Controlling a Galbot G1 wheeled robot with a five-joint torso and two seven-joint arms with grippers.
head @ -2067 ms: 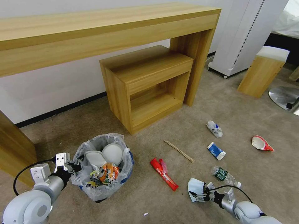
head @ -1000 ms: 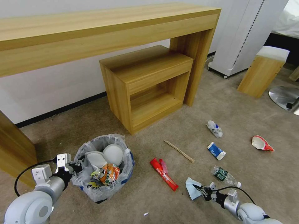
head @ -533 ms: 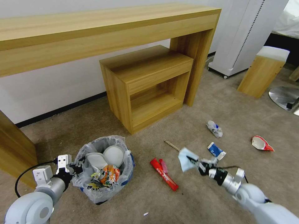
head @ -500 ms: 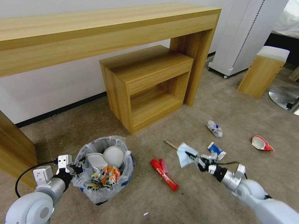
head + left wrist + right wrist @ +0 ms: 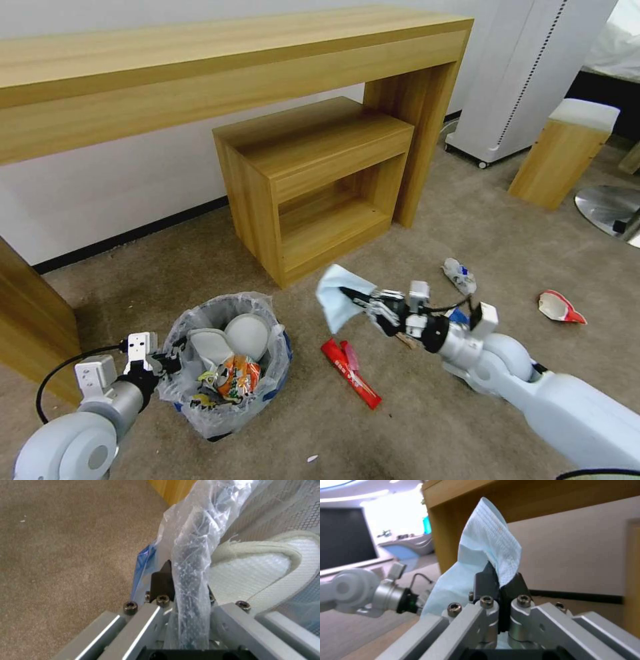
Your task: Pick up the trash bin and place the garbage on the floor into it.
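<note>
Right gripper [image 5: 352, 297] clamped on the blue mask [image 5: 335, 293], lifted above the floor [image 5: 413, 427] between the trash bin [image 5: 230, 365] and the low wooden shelf unit [image 5: 313, 183]; in the right wrist view, black fingers [image 5: 486, 578] pinched together on a fold of the mask [image 5: 486, 552]. Left gripper [image 5: 165, 363] closed on the left rim of the trash bin, its tips largely buried in the crinkly bag; in the left wrist view, one black finger [image 5: 161, 582] pressed against the bag-wrapped rim [image 5: 195, 562], the other hidden behind plastic. Inside the bin: two white slippers [image 5: 230, 337] and an orange crumpled wrapper [image 5: 237, 377], print unreadable. On the carpet: red wrapper [image 5: 351, 373] with tiny white lettering, illegible; wooden stick [image 5: 404, 341] mostly hidden behind the right arm; crumpled white cup [image 5: 460, 275] with blue marks; red-and-white scrap [image 5: 560, 307].
</note>
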